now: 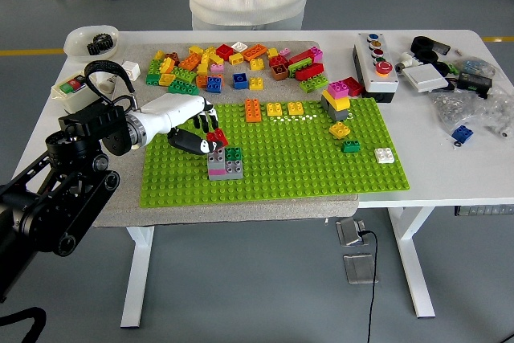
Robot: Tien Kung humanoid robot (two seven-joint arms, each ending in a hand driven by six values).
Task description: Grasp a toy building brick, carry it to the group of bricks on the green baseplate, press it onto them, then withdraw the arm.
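Grey stack (225,168) with green brick (234,153) sits on baseplate (273,166), near its left-front part. Left hand (197,128) grasps red brick (217,137), tilted, long axis running left-front to right-back, touching the stack's top-left. Baseplate open to the right. Loose bricks (233,62) lie far on tabletop (450,158).

Red brick (217,137) held tilted at the stack.
I'm seeing it at the edge of the grey-pink-green group of bricks (226,164) on the green baseplate (305,166).
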